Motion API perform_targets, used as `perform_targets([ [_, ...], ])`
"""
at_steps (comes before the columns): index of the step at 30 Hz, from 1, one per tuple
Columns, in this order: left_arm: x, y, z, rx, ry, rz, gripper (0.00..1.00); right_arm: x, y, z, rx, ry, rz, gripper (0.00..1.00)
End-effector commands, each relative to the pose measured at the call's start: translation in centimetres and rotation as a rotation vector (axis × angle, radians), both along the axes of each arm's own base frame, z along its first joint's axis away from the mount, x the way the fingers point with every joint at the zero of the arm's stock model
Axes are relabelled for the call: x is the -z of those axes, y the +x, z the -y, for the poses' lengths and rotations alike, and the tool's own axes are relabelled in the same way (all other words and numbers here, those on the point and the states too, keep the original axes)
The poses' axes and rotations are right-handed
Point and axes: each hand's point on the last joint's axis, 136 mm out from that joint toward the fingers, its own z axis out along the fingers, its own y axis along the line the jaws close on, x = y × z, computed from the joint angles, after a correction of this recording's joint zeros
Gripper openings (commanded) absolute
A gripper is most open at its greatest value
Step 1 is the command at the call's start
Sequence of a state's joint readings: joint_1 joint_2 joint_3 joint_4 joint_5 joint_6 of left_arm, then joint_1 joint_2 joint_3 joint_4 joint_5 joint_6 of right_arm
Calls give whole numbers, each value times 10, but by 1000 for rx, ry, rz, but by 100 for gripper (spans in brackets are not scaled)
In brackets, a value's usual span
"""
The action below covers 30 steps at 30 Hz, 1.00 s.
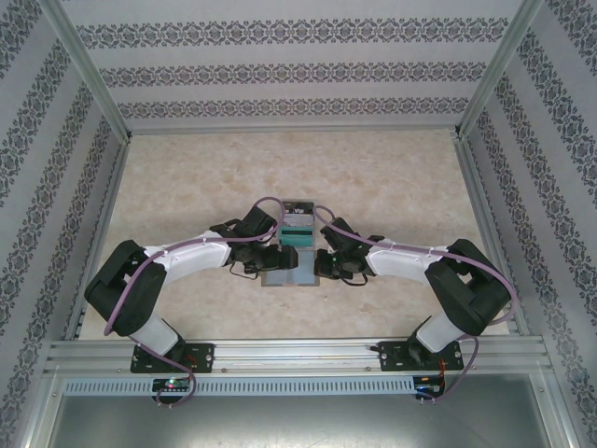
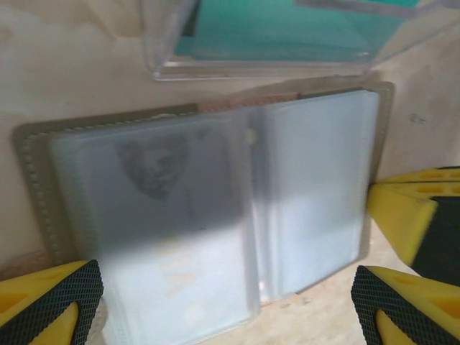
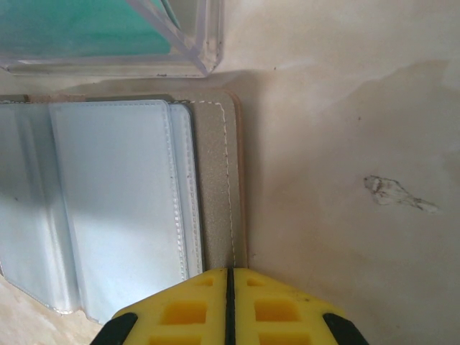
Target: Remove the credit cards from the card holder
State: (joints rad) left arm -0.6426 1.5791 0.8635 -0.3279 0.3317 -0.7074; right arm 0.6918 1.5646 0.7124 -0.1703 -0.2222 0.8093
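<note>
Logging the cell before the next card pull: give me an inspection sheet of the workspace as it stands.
Surface: beige marbled table, one small scuff mark.
Job's things: card holder lies open and flat, one card dimly visible inside; credit cards in a clear box beyond it.
Clutter: nothing seen.
Grippers: left gripper open over the card holder; right gripper shut, tips at its right edge.
Cables: purple cables run along both arms.
Surroundings: patterned walls, aluminium frame.
</note>
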Motion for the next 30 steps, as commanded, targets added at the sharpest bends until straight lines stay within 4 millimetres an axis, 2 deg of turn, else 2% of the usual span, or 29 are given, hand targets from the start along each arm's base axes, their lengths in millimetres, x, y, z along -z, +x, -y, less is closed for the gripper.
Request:
perform_targets([
  [1, -3, 1, -11, -24, 77, 14, 92, 12, -3, 5, 10, -47, -24, 0],
  [7, 0, 0, -7, -15, 71, 0, 92, 12, -3, 5, 10, -46, -24, 0],
  [11, 1, -2, 5, 22, 13, -15, 90, 12, -3, 5, 12, -45, -25, 0],
  [18, 2, -3, 12, 40, -22, -32, 86, 12, -4, 5, 12, -44, -28, 0],
  [30, -24, -1, 30, 94, -135, 28, 82, 14, -3, 3, 10, -45, -34, 0],
])
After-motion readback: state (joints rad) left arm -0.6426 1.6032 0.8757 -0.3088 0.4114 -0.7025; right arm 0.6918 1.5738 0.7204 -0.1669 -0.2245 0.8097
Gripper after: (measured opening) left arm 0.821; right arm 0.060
